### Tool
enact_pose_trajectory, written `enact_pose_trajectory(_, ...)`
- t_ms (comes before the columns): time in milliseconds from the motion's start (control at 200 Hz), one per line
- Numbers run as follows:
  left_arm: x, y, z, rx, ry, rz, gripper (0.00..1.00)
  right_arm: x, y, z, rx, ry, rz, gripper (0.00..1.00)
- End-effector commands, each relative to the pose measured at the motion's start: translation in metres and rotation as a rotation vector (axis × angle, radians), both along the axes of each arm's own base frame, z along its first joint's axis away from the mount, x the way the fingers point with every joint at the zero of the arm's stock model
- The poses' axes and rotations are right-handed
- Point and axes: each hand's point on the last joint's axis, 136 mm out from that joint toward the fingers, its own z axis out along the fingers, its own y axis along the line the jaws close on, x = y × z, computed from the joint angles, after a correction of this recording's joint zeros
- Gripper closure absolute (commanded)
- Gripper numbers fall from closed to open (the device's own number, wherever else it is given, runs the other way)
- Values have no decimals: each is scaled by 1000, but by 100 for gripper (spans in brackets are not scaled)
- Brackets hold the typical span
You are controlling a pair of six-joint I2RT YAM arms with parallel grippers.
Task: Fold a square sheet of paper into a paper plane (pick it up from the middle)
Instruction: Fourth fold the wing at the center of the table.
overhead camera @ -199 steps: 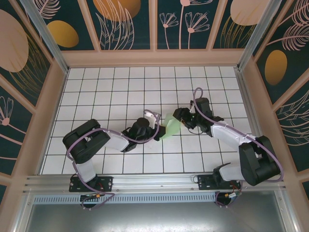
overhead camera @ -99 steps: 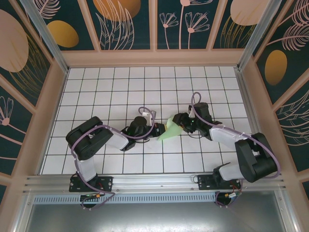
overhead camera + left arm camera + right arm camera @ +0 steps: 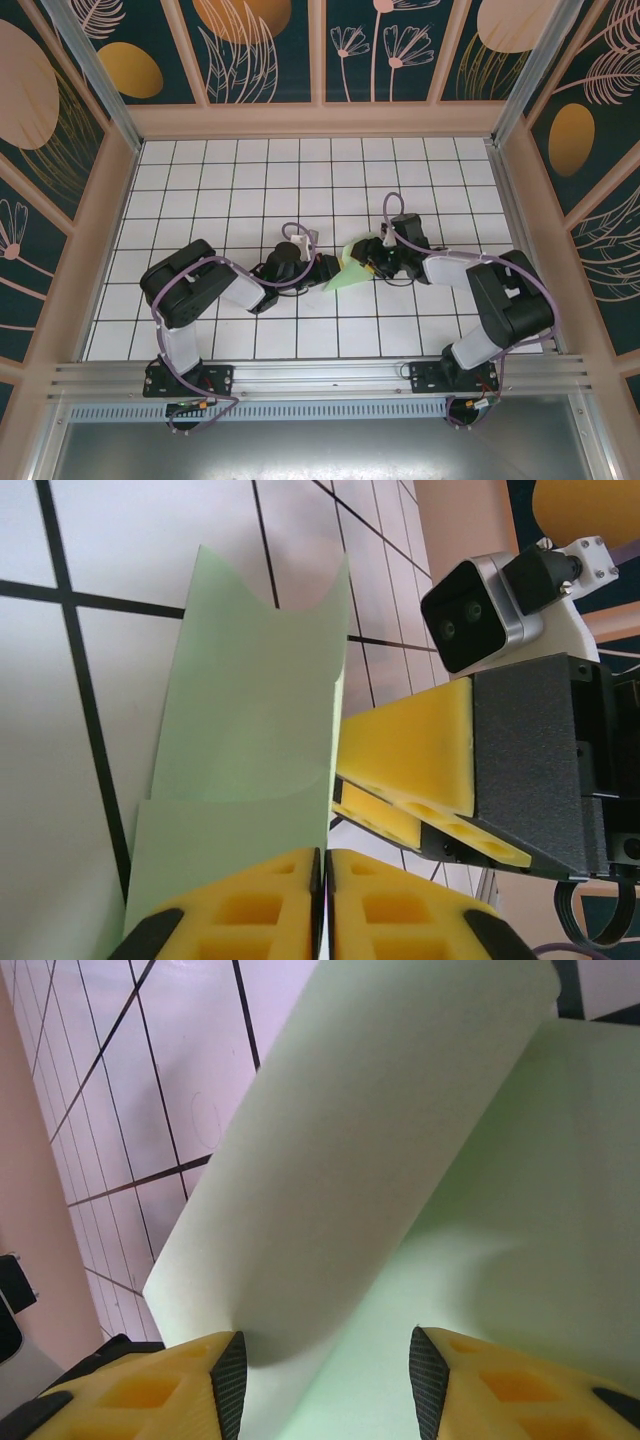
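From my station the biggest thing is the white grid table (image 3: 230,180), boxed in by leaf-patterned walls (image 3: 260,50). The left arm (image 3: 190,290) and the right arm (image 3: 505,300) both reach in towards its middle. Between their tips lies the sheet of paper (image 3: 345,272), pale mint green and partly folded, resting on the tiles just in front of centre. I see the left gripper (image 3: 328,268) at the paper's left edge and the right gripper (image 3: 368,258) at its right, upper edge. Through the left wrist camera the paper (image 3: 250,680) shows a flat lower layer and a second layer over it with a curved top edge. The left gripper (image 3: 322,855) has its yellow foam fingers (image 3: 250,910) pressed together, only a hairline seam between them. The paper's right edge runs down to that seam, but I cannot tell whether a layer is caught in it. Across from it the right gripper (image 3: 340,775) points its foam tips at that same edge, under its grey wrist camera (image 3: 470,615). In the right wrist view the right gripper (image 3: 328,1345) stands with fingers (image 3: 150,1390) spread apart, straddling the paper (image 3: 400,1160), where a flap curls up from the flat layer between them.
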Motion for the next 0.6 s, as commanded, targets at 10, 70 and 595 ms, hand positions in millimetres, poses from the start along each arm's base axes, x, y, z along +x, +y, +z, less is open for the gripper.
enact_pose_trajectory(10,-1,-1,1,-27,2,-21,79,7,10,6,24,-39,36,50)
enact_pose_trajectory(70,-2,-3,0,-22,-9,-38,73,7,10,3,19,-31,34,50)
enact_pose_trajectory(595,0,0,0,179,-304,-162,62,9,10,3,8,-25,35,50)
